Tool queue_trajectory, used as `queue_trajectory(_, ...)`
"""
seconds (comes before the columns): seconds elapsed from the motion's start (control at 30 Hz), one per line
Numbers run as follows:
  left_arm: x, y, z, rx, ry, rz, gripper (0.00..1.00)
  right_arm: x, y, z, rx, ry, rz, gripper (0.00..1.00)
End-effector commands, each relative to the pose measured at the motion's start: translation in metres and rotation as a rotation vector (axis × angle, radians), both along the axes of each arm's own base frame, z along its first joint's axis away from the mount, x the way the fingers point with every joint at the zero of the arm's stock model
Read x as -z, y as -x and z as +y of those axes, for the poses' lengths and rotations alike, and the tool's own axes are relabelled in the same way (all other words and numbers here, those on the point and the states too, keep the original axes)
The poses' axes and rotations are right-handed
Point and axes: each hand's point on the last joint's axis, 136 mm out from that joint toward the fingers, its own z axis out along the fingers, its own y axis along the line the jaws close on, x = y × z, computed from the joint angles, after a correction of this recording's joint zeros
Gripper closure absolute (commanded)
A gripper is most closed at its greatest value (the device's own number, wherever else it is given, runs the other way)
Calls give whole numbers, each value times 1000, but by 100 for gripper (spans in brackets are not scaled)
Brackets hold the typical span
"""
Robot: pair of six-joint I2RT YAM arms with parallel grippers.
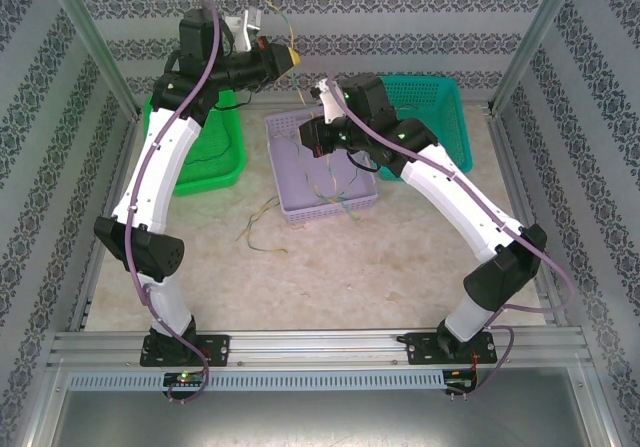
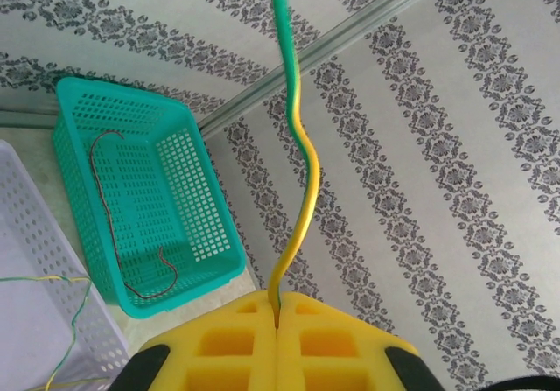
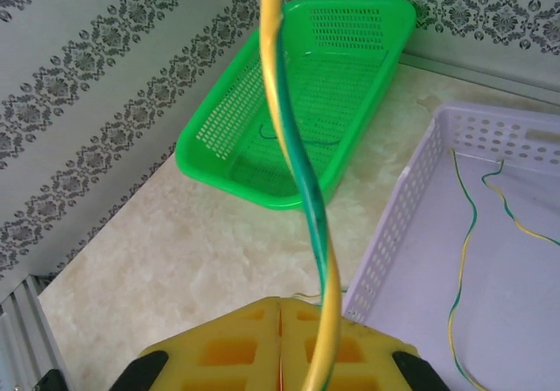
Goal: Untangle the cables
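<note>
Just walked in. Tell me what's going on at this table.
Cable untangling is under way. The left pincer is shut on a yellow-green cable and holds it high in the air. The right pincer is shut high above the lilac basket. A twisted cable crosses its pads, though whether it is pinched is unclear. More loose strands lie in that basket, and another tangle lies on the table.

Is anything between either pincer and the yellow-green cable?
Nothing visible. The left pincer is shut on the yellow-green cable, which rises from between its pads. The right pincer is shut too, with yellow-green cable across one pad; whether that is pinched I cannot tell.
</note>
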Motion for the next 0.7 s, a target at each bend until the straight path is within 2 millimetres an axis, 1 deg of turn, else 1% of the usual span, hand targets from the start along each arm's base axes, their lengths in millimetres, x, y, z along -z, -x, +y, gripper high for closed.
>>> queue_trajectory(0.0, -15, 4, 7, -62, -14, -31, 53, -20, -3, -13, 35, -62, -26, 100)
queue_trajectory(0.07, -17, 5, 23, -166, -37, -19, 33, -22, -7, -23, 60, -85, -16, 100)
queue_trajectory(0.1, -19, 7, 31, -210, -46, -17, 26, -24, -9, -27, 70, -99, -14, 100)
queue_trajectory(0.17, -21, 14, 46, -290, -53, -9, 21, -28, -14, -39, 100, -133, -5, 100)
queue_trajectory(0.2, -17, 18, 51, -316, -54, 9, 18, -29, -17, -44, 113, -144, -1, 100)
queue_trajectory(0.23, -12, 23, 54, -329, -58, 29, 18, -30, -19, -49, 124, -154, 4, 100)
queue_trajectory(0.27, -2, 28, 57, -339, -63, 62, 18, -33, -22, -54, 138, -164, 6, 100)
queue_trajectory(0.3, 6, 34, 56, -329, -64, 89, 19, -34, -24, -58, 149, -168, 9, 100)
queue_trajectory(0.33, 20, 41, 53, -310, -65, 129, 23, -34, -28, -63, 167, -170, 14, 100)
queue_trajectory(0.4, 50, 54, 41, -265, -65, 202, 29, -35, -35, -73, 212, -173, 30, 100)
queue_trajectory(0.43, 65, 64, 31, -235, -60, 229, 33, -36, -39, -77, 228, -181, 36, 100)
queue_trajectory(0.5, 90, 80, 7, -183, -51, 271, 36, -36, -45, -81, 259, -191, 48, 100)
queue_trajectory(0.57, 107, 96, -21, -130, -32, 293, 36, -37, -50, -81, 270, -197, 52, 100)
queue_trajectory(0.67, 121, 107, -56, -86, -3, 308, 29, -38, -56, -81, 291, -211, 67, 100)
